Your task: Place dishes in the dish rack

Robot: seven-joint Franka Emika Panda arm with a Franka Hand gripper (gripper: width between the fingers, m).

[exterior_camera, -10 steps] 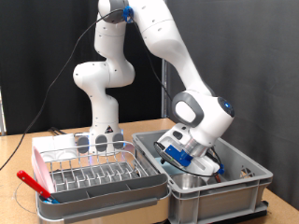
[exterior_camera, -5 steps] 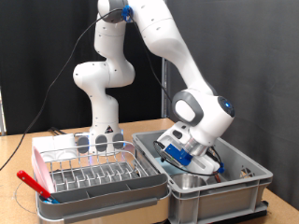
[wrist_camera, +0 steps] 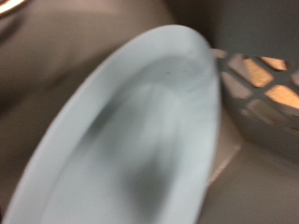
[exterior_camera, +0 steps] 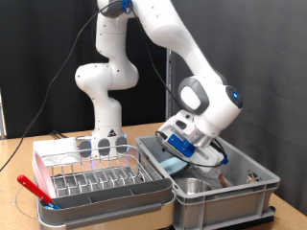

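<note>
My gripper (exterior_camera: 180,153) hangs over the grey crate at the exterior view's right. It is shut on a pale blue round plate (exterior_camera: 174,165), held tilted just above the crate's inside. In the wrist view the plate (wrist_camera: 131,131) fills the picture and my fingers do not show. A shiny steel bowl (exterior_camera: 197,186) lies in the crate below the plate. The dish rack (exterior_camera: 101,177), silver wire in a grey tray, stands to the exterior view's left of the crate. Clear glassware (exterior_camera: 101,146) stands at its far end.
The deep grey plastic crate (exterior_camera: 230,209) has tall walls around the plate and bowl. A red-handled utensil (exterior_camera: 34,189) leans at the rack's near left corner. The robot's base (exterior_camera: 106,115) stands behind the rack. Small items (exterior_camera: 251,177) lie at the crate's right end.
My gripper has risen out of the crate and tilted, bringing the pale blue plate up with it. The steel bowl now shows uncovered below.
</note>
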